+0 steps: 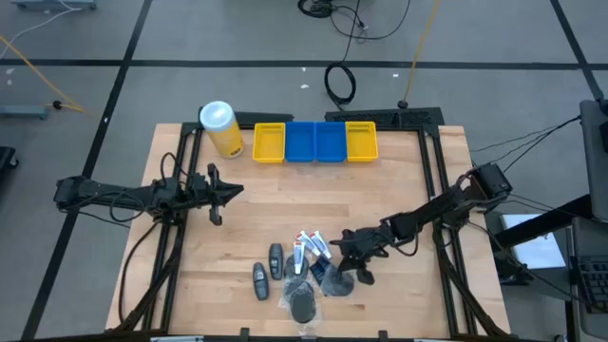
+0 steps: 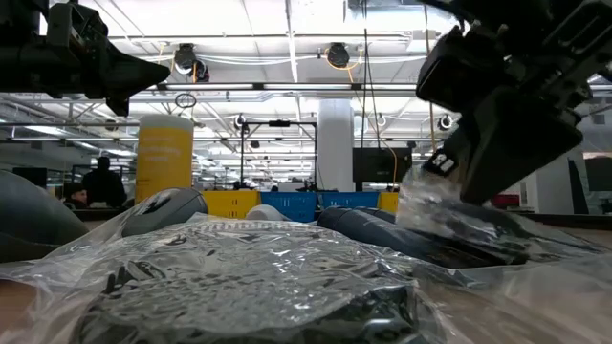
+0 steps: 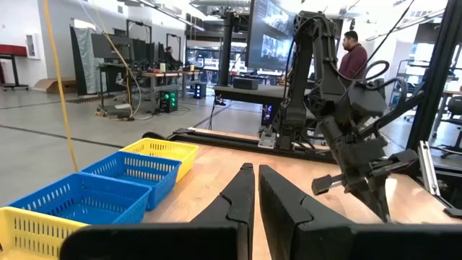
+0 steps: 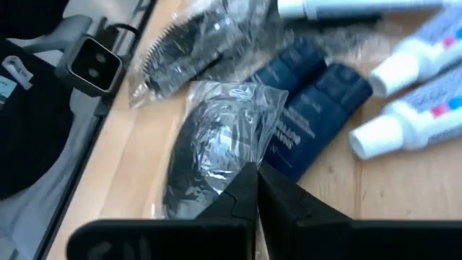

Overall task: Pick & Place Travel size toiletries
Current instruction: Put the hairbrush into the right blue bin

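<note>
The toiletries lie in a heap near the table's front edge: white tubes (image 1: 312, 245), two dark grey oval bottles (image 1: 268, 273), three black oval hairbrushes in clear wrap (image 1: 302, 302) and dark blue sachets (image 4: 310, 108). My right gripper (image 1: 350, 271) is low over the heap's right side, shut on one hairbrush's clear wrap. My left gripper (image 1: 236, 189) hovers shut and empty over the table's left part, far from the heap. My right gripper pinches the clear wrap (image 4: 242, 155) of the black hairbrush between its two fingertips, at the wrap's crumpled edge beside the sachets. The fingers come from above, slanting from the table's right. The hairbrush lies on the table in the heap; how many layers are pinched I cannot tell.
A row of yellow and blue bins (image 1: 315, 141) stands at the table's far edge, with a tall yellow canister (image 1: 221, 128) to their left. Bare wood lies between the bins and the heap. A person (image 3: 354, 58) stands in the room beyond the table.
</note>
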